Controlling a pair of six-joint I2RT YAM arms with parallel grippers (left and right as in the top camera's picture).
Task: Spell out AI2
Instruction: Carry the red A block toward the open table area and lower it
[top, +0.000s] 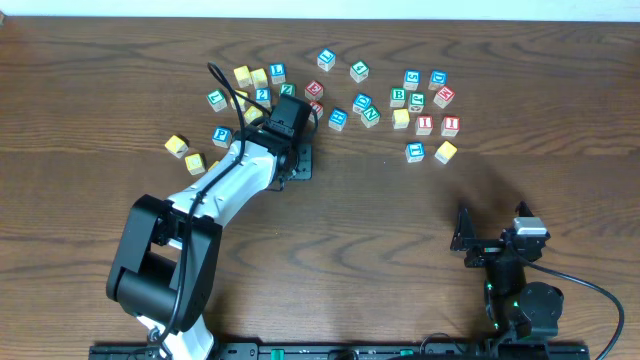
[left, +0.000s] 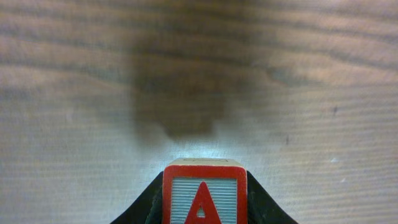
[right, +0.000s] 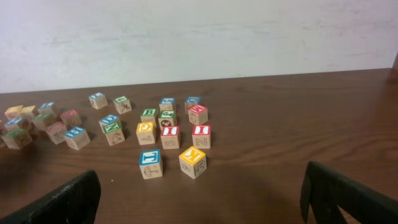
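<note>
My left gripper (top: 296, 164) is shut on a red-framed block with a red letter A (left: 204, 194) and holds it above bare wood, in front of the left block cluster. The overhead view hides that block under the gripper. Two red I blocks (top: 425, 125) (top: 450, 125) stand side by side in the right cluster. They also show in the right wrist view (right: 170, 132) (right: 201, 130). A blue block that looks like a 2 (top: 262, 95) sits in the left cluster. My right gripper (top: 490, 245) (right: 199, 199) is open and empty near the front right.
Several letter blocks lie scattered across the back of the table. A blue block (right: 150, 163) and a yellow block (right: 192, 160) stand nearest my right gripper. Yellow blocks (top: 177, 146) sit at the far left. A pale wall stands behind the table.
</note>
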